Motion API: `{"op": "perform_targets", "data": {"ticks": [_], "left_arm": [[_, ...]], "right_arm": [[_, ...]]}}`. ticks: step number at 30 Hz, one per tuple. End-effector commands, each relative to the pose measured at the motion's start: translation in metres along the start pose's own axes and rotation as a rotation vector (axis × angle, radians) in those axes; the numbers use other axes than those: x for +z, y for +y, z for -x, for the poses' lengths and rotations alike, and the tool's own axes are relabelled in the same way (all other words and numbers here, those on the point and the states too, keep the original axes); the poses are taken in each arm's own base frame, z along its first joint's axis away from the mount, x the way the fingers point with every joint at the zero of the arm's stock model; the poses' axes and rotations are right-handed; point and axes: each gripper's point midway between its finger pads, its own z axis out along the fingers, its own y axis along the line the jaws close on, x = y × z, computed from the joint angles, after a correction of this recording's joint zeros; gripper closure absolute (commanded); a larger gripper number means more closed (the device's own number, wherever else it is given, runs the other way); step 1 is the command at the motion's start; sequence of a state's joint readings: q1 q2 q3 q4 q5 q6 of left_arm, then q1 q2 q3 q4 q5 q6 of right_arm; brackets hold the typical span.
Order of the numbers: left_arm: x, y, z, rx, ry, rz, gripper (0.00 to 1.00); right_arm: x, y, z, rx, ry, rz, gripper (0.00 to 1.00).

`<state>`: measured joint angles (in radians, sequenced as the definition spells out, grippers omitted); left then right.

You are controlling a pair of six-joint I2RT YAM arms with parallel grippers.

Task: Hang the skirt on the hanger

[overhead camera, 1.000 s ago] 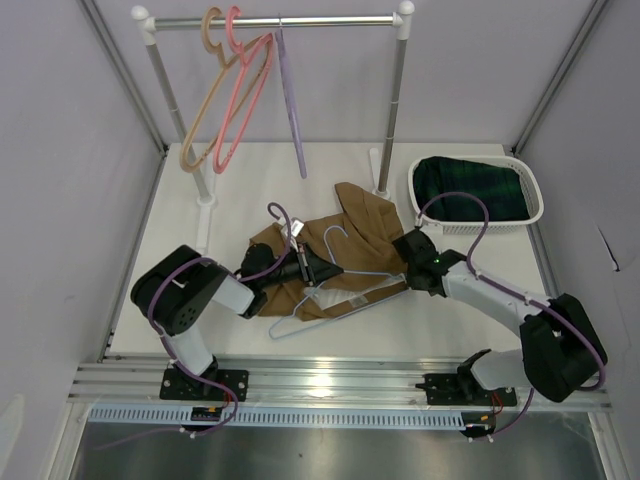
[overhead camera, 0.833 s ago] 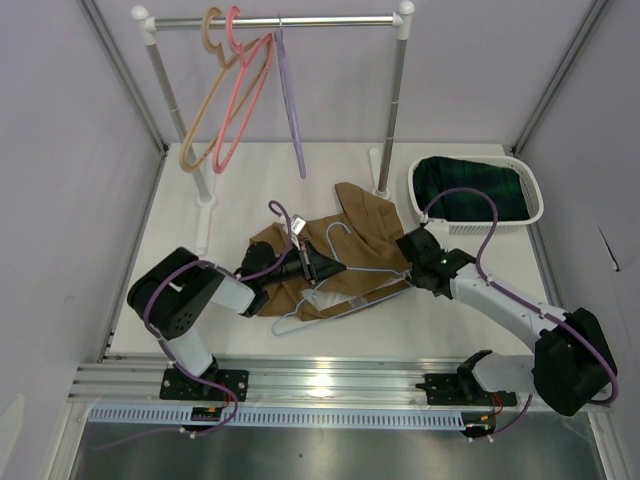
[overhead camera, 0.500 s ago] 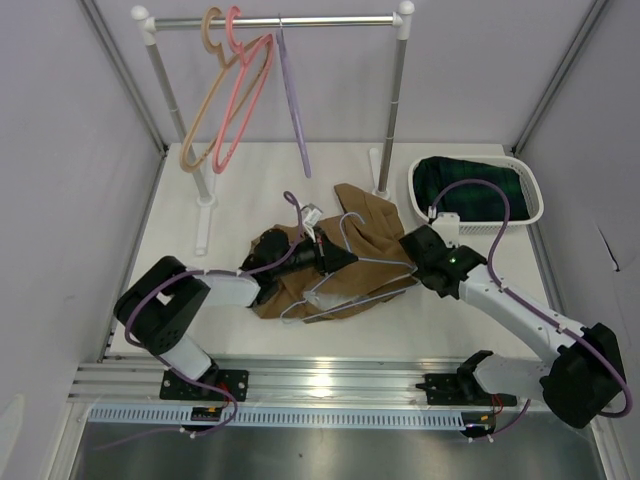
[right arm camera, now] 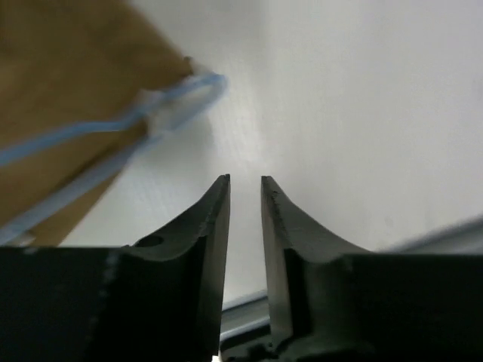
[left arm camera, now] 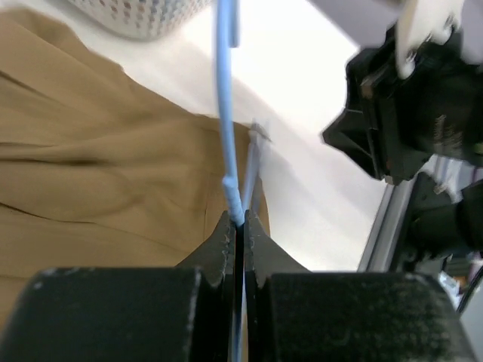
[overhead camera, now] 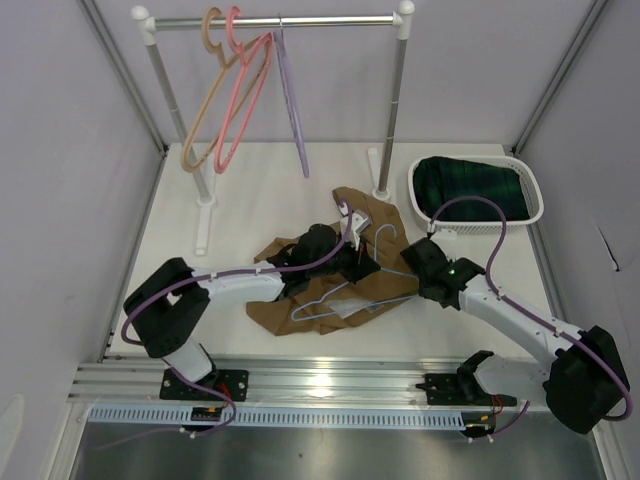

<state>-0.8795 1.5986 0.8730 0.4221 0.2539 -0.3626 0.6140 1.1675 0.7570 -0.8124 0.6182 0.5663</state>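
Observation:
The tan-brown skirt (overhead camera: 300, 268) lies crumpled on the table's middle. The thin pale blue hanger (overhead camera: 330, 292) lies across it, hook (overhead camera: 385, 233) pointing to the back. My left gripper (overhead camera: 362, 262) reaches over the skirt and is shut on the hanger wire (left arm camera: 224, 90) near the neck; the skirt (left arm camera: 90, 173) lies below it. My right gripper (overhead camera: 408, 252) is just right of the skirt. Its jaws (right arm camera: 245, 181) stand a narrow gap apart with nothing between them, low over bare table. The hanger's end loop (right arm camera: 170, 109) and the skirt's edge (right arm camera: 68, 60) are ahead to its left.
A clothes rack (overhead camera: 280, 20) at the back holds tan (overhead camera: 195, 120), pink (overhead camera: 240, 95) and lavender (overhead camera: 293, 110) hangers. Its right post (overhead camera: 392, 110) stands just behind the skirt. A white basket (overhead camera: 535, 190) at the far right holds dark green plaid cloth (overhead camera: 470, 190).
My left arm has stretched to the right, carrying the hanger with it. The hanger has shifted slightly right; the skirt is about where it was. My right gripper has stayed at the hanger's right end.

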Motion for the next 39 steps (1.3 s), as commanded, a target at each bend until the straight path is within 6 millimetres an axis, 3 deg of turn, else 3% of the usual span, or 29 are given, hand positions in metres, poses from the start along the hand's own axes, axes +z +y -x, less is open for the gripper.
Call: {"op": "perform_targets", "data": {"ticks": [1,7,15,17,24,25,28,39], "left_arm": [[0.006,0.012,-0.030,0.041,0.095,0.057,1.00],[0.011,0.009,-0.037,0.023,0.103,0.033,1.00],[0.013,0.008,-0.039,0.019,0.111,0.025,1.00],[0.013,0.008,-0.040,0.014,0.112,0.022,1.00],[0.013,0.007,-0.041,0.009,0.118,0.018,1.00],[0.012,0.007,-0.042,0.009,0.121,0.018,1.00],[0.012,0.006,-0.042,0.009,0.125,0.016,1.00],[0.011,0.004,-0.042,0.006,0.131,0.008,1.00]], "right_arm": [[-0.018,0.059,0.033,0.157,-0.094,0.305,0.68],[-0.008,0.075,0.026,0.169,-0.060,0.353,0.57],[-0.002,0.069,0.026,0.223,-0.054,0.349,0.55],[0.003,0.062,0.025,0.240,-0.044,0.322,0.61],[0.021,0.056,0.012,0.294,-0.023,0.304,0.61],[0.025,0.055,0.003,0.300,-0.009,0.304,0.62],[0.029,0.048,-0.002,0.363,-0.018,0.303,0.70],[0.035,0.046,0.009,0.409,-0.059,0.294,0.67]]}}
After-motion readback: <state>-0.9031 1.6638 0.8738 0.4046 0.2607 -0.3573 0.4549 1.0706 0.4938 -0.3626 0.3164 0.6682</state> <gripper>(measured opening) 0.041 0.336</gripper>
